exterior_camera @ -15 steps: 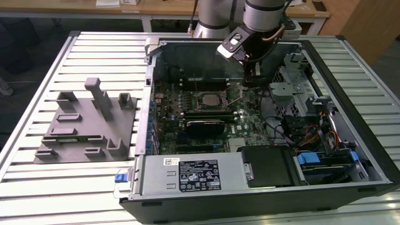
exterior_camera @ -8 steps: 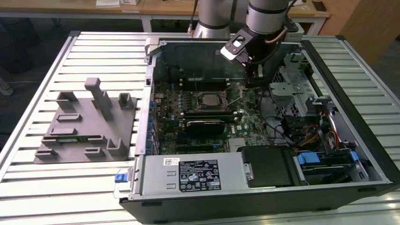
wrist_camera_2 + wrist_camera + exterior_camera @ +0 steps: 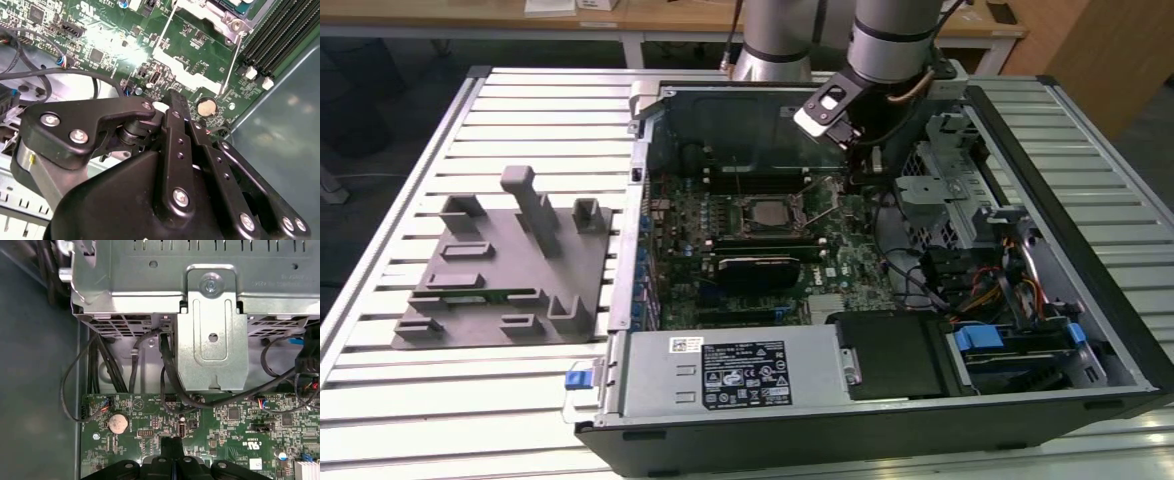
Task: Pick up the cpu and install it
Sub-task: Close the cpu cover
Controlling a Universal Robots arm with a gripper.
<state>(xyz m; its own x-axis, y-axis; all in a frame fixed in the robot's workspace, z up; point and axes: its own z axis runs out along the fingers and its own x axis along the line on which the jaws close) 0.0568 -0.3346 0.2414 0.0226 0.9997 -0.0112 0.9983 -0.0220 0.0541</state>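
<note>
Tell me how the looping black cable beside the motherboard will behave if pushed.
The black cable hangs in a loose curve beside the motherboard, so it is probably floppy and would swing aside rather than resist. It looks thin, so likely light. One end seems plugged into the board, so a hard shove might strain that joint.

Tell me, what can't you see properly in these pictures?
- Socket: second wrist view, cut off by the picture's edge.
- cpu: exterior view, too small to tell if it sits flat in the socket.
- Gripper: first wrist view, mostly cut off by the edge.
- Board: second wrist view, much hidden behind the gripper.
</note>
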